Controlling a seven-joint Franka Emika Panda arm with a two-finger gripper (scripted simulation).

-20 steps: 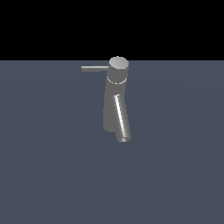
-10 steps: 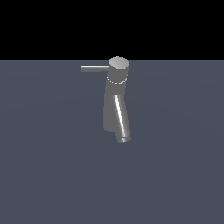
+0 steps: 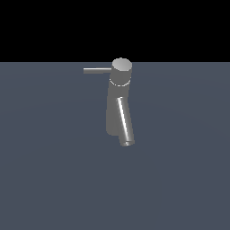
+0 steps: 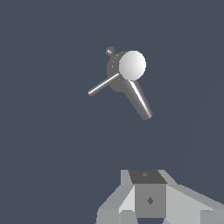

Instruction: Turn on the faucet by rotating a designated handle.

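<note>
grey metallic faucet (image 3: pixel 117 108), grey handle (image 3: pixel 96 70); white-grey pincer (image 4: pixel 148 205)

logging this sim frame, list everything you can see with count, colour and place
faucet: 1, grey metal, upright on the floor near the middle of the exterior view
cap: 1, light grey, round, on top of the faucet
handle: 1, thin grey rod, sticks out from the cap toward the exterior view's left
spout: 1, grey tube, slants down from the faucet body, open end lowest
floor: 1, flat dark blue-grey, under the faucet
background: black band above the floor in the exterior view
gripper: 1, white and grey, its fingers show at the bottom of the wrist view, apart from the faucet; absent from the exterior view
</note>
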